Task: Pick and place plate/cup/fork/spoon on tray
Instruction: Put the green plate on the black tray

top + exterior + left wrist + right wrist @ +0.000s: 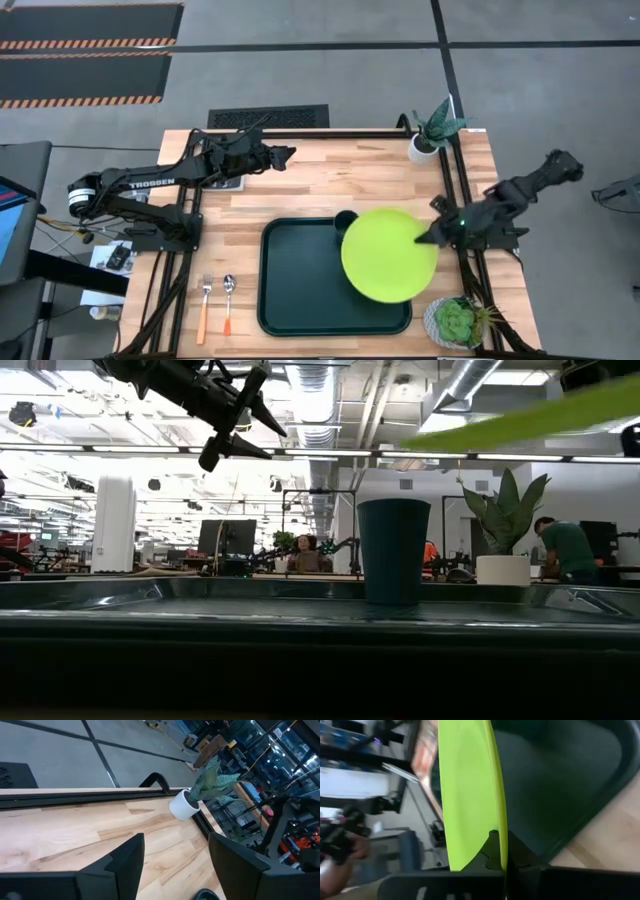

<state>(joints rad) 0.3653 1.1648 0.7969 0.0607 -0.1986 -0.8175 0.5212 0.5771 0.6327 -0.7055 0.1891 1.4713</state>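
Note:
The lime-green plate point(388, 255) hangs in the air over the right half of the dark green tray point(300, 280), held by my right gripper point(424, 238). The dark teal cup point(345, 219) stands upright on the tray's far part, its rim partly hidden under the plate. The fork point(205, 306) and the spoon point(228, 303) lie on the table left of the tray. My left gripper point(290, 154) is open and empty, high above the table's far part. My right gripper pinches the plate's rim point(499, 851) between its two fingers, at the plate's right edge. The fingers come from the table's right, slanting down. The plate is lifted clear of the tray and tilted, as the low view point(520, 420) shows.
A white pot with a spiky plant point(428, 140) stands at the far right corner. A pot with a succulent point(458, 322) stands at the near right corner, close to the tray. Bare wood point(320, 180) lies beyond the tray.

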